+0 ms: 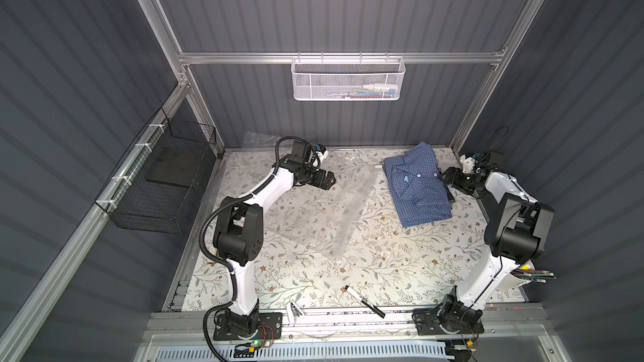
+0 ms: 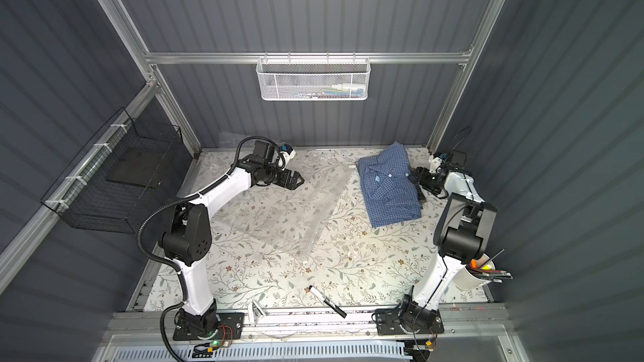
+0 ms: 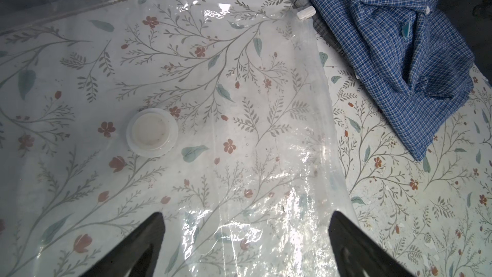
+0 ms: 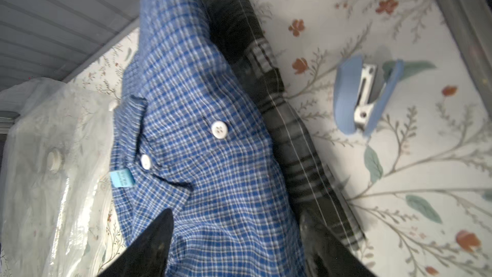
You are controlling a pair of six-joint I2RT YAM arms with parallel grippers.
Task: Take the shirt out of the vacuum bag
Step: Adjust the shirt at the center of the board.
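Shirt lies on the desk, fully outside the vacuum bag.

Left end effector hangs over the bag's far-left part, jaws spread wide, nothing between them but clear film below. The bag lies flat mid-desk with the floral pattern showing through and the round white valve cap facing up. Its zip edge is toward the shirt, and the white slider sits just beside the fabric. The shirt is blue check, folded, at the far right of the desk, partly on a dark plaid cloth. Right end effector sits at the shirt's right edge, jaws apart with fabric between them and no pinch visible. A blue stapler lies on the desk near the plaid cloth, not touching it.
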